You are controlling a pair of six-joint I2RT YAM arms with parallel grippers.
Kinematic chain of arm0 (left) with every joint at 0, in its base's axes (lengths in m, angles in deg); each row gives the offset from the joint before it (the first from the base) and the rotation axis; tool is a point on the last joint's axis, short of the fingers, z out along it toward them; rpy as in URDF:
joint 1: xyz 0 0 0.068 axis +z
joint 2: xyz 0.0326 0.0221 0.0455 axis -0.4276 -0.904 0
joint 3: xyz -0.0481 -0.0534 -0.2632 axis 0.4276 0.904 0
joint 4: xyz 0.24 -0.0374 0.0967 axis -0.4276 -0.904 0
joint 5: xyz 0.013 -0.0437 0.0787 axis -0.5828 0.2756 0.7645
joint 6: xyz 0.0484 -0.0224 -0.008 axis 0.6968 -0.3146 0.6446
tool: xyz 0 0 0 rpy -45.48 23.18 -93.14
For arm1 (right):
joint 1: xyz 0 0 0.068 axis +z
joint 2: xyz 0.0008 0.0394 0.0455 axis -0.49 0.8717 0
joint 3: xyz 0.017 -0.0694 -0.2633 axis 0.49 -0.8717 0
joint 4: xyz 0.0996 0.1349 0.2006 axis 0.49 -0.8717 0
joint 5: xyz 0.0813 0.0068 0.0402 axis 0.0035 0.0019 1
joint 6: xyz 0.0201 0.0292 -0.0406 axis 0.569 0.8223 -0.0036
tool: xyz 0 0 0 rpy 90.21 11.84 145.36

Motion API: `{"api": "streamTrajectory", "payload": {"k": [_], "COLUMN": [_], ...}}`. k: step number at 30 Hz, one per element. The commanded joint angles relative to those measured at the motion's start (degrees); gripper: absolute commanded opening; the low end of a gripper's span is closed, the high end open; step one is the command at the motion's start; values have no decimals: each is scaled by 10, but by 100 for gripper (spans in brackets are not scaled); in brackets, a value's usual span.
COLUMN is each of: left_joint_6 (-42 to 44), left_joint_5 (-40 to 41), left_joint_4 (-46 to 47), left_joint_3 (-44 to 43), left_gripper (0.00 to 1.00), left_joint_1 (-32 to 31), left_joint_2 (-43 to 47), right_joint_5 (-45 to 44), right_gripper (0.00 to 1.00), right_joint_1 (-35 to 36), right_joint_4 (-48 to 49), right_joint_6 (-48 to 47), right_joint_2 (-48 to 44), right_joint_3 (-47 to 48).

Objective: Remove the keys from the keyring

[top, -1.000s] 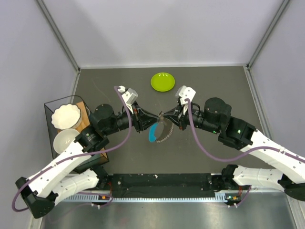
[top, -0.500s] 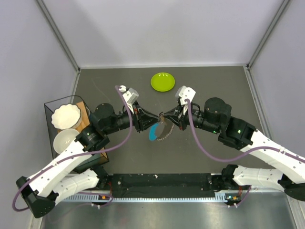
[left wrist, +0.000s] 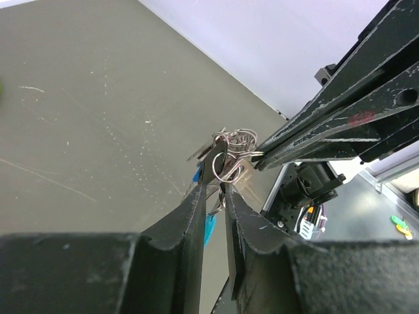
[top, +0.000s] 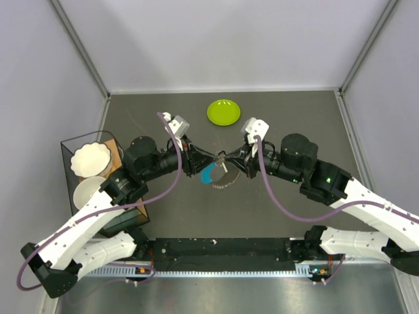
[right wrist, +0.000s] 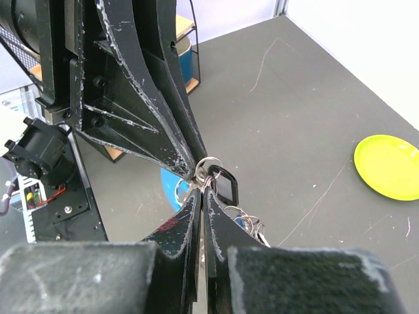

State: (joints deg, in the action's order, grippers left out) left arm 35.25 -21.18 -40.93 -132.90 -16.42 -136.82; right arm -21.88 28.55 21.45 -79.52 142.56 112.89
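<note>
The dark grey counter (top: 294, 111) fills the middle of the top view, scuffed with pale scratches. The left arm (top: 98, 216) reaches in from the lower left of the frame and the right arm (top: 340, 190) from the lower right. Their tips meet at the centre of the frame.

At the left edge stands a black wire rack (top: 65, 145) with two white bowls (top: 90, 159), one above the other in the picture. A lime-green plate (top: 222, 112) lies above centre, well apart from both arms.

The keyring (top: 211, 173) hangs between the two claws at the centre of the frame. Its blue crescent sits just below the meeting point, and the grey bead chain (top: 226, 184) loops down beside it.

The left claw (left wrist: 221, 173) is nearly closed, its narrow gap around a thin wire ring of the bunch. The right claw (right wrist: 201, 186) is clenched tight on the wire rings from the opposite side, tip to tip with the left one.

The keys (right wrist: 247, 224) dangle just below the right claw as a tangle of rings and a blue bit, too blurred to tell apart.

A faint red smudge (left wrist: 357, 119) marks one right finger and is too worn to read.
</note>
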Motion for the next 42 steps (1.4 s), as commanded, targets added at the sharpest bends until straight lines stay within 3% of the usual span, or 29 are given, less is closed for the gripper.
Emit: {"api": "streamTrajectory", "payload": {"k": [1,6,10,21,30,42], "left_joint_6": [20,31,40,4,-57,-63], "left_joint_5": [17,42,41,-100,-49,-74], "left_joint_4": [-3,-39,-52,-20,-31,-33], "left_joint_3": [-25,-44,-56,-62,-82,-91], "left_gripper": [22,19,24,28,29,28], "left_joint_1": [3,4,7,8,7,4], "left_joint_2": [-3,-10,-13,-13,-25,-52], "right_joint_5": [3,0,0,-8,-10,-8], "right_gripper": [0,0,0,0,0,0], "right_joint_1": [-5,-4,-5,-4,-5,-5], "right_joint_4": [26,20,16,15,15,14], "right_joint_6": [0,-6,-7,-6,-1,-1], "right_joint_2": [-14,-13,-12,-7,-3,-1], "right_joint_3": [2,4,3,6,7,12]}}
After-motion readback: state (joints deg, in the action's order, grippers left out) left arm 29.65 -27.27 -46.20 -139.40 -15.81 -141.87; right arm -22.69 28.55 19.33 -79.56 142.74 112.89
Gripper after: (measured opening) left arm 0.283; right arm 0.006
